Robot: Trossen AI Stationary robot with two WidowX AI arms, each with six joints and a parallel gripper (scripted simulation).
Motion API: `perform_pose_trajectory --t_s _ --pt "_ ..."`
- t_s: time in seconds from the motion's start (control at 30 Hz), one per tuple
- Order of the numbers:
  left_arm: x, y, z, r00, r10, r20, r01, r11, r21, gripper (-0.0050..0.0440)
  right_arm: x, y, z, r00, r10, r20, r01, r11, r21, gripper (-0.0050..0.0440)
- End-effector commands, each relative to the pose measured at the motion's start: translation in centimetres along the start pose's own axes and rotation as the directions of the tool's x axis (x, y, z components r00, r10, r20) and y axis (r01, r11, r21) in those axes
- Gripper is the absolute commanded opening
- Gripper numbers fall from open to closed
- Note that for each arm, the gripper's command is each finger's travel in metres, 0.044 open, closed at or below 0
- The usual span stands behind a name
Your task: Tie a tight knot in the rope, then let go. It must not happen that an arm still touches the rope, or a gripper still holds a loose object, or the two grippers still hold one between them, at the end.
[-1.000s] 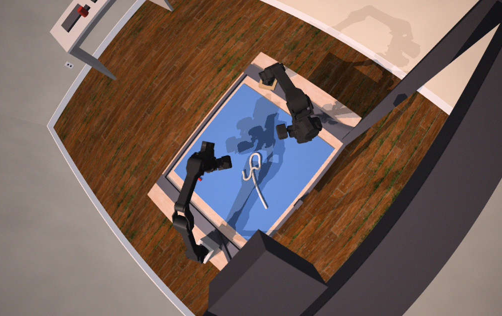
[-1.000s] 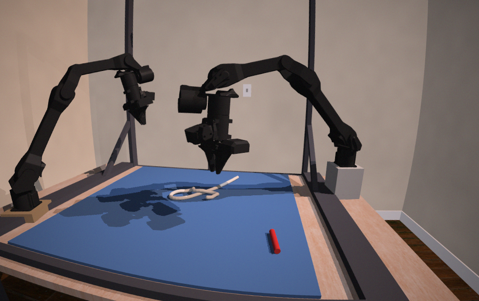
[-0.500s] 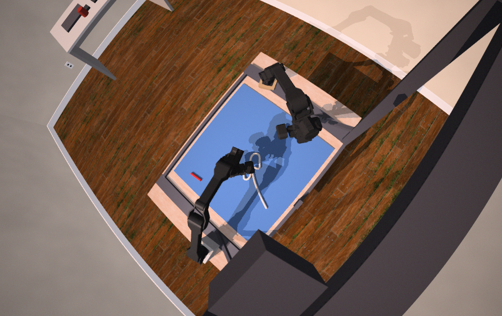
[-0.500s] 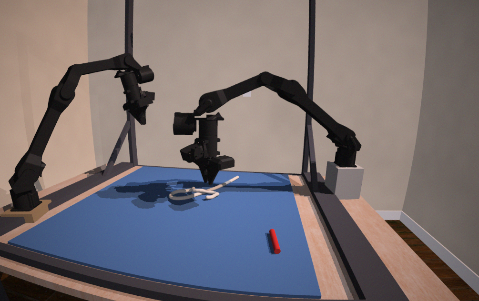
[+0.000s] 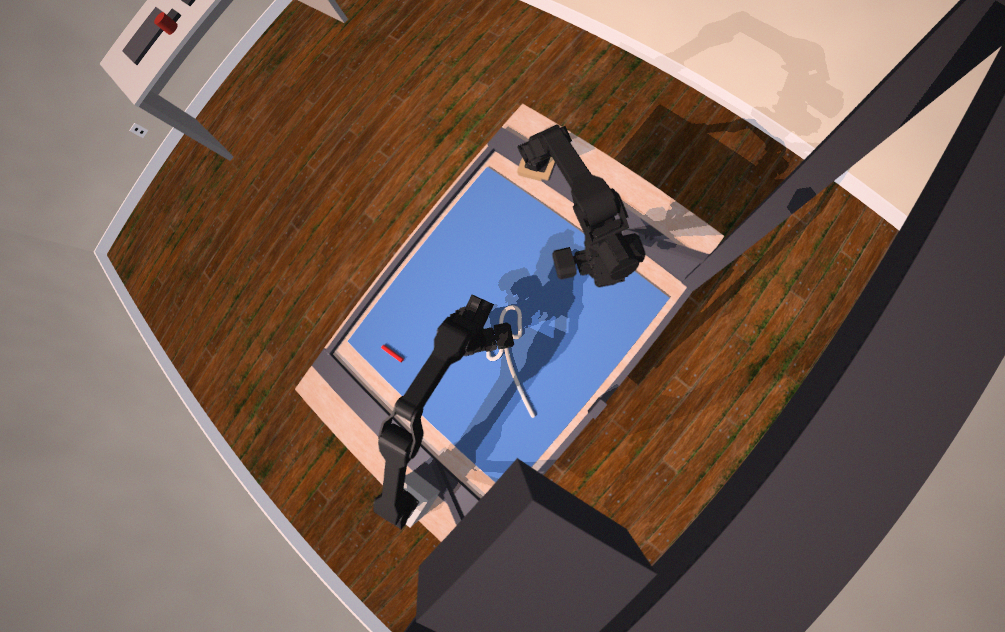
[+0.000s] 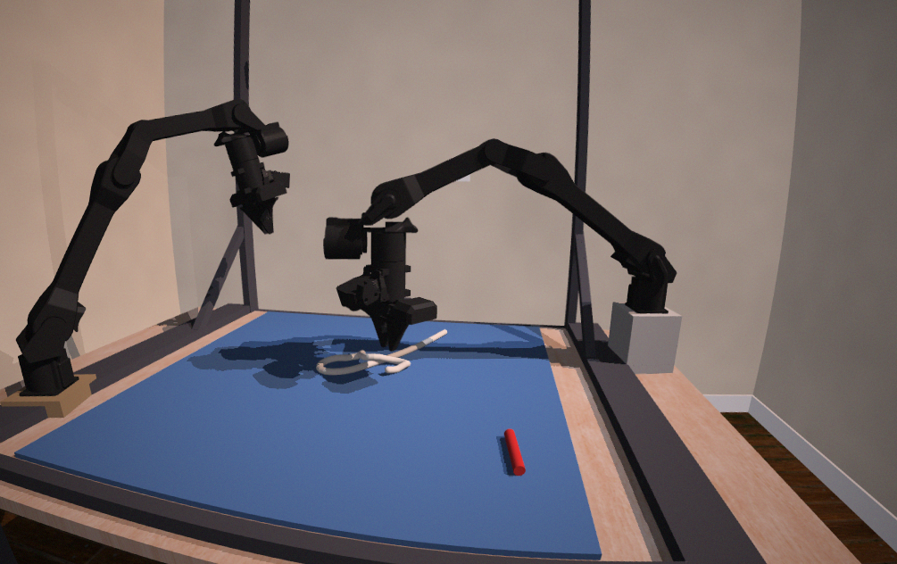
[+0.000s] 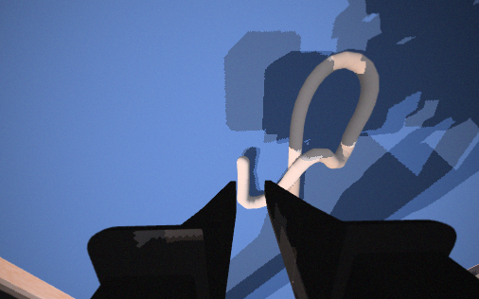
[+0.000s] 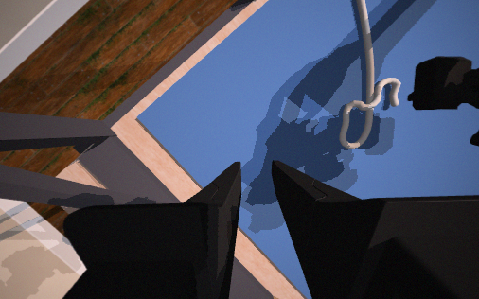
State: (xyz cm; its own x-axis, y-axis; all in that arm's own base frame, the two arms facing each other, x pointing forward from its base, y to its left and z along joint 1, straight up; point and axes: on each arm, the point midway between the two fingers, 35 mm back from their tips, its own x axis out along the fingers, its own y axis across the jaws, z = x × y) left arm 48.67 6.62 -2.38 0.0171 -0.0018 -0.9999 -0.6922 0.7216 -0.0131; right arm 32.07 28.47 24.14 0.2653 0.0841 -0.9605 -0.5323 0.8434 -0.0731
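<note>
The largest thing before you is the wood-edged bench (image 5: 341,420) (image 6: 710,427) (image 7: 17,272) (image 8: 151,153), with the blue mat (image 5: 427,274) (image 6: 297,448) (image 7: 93,118) (image 8: 221,109) on top. Your left arm (image 5: 427,376) (image 6: 528,168) reaches in from the right of the exterior frame, off a pale block (image 6: 646,343); your right arm (image 5: 588,192) (image 6: 90,231) rises at the left, off a tan base plate (image 6: 77,399).

At the centre of the exterior frame, your left gripper (image 5: 502,336) (image 6: 390,344) (image 7: 250,186) (image 8: 414,97) points straight down, just above the rope. Its jaws stand a narrow gap apart with nothing gripped. Your right gripper (image 5: 563,263) (image 6: 267,229) (image 8: 256,167) hangs high over the mat in the upper left of that frame, well apart from the rope, with the same narrow gap and nothing in it.

You have the white rope (image 5: 520,384) (image 6: 339,368) (image 7: 296,123) (image 8: 368,61) on the mat near the middle of the exterior frame. It makes one open, loose loop and crosses itself; one end runs out straight and the other bends into a short hook. The red rod (image 5: 392,353) (image 6: 514,452) lies lower right in the exterior view, well apart from the rope.
</note>
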Motion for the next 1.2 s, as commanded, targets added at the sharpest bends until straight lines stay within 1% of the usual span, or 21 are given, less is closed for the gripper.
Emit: perform_pose_trajectory --t_s 0.0,0.1,0.53,1.17 --pt "0.3 -0.2 0.3 1.000 -0.011 0.022 0.011 1.000 -0.006 0.0100 -1.1 -0.2 0.1 1.000 0.002 0.029 -0.002 1.000 0.006 0.0100" --pt "0.8 -0.2 0.3 1.000 -0.011 0.022 0.011 1.000 -0.006 0.0100 -1.1 -0.2 0.1 1.000 0.002 0.029 -0.002 1.000 0.006 0.0100" --pt "1.0 -0.2 0.3 1.000 -0.011 0.022 0.011 1.000 -0.006 0.0100 -1.1 -0.2 0.1 1.000 0.002 0.029 -0.002 1.000 0.006 0.0100" --pt "3.0 -0.2 0.4 1.000 -0.011 0.022 0.011 1.000 -0.006 0.0100 -1.1 -0.2 0.1 1.000 0.002 0.029 -0.002 1.000 0.006 0.0100"
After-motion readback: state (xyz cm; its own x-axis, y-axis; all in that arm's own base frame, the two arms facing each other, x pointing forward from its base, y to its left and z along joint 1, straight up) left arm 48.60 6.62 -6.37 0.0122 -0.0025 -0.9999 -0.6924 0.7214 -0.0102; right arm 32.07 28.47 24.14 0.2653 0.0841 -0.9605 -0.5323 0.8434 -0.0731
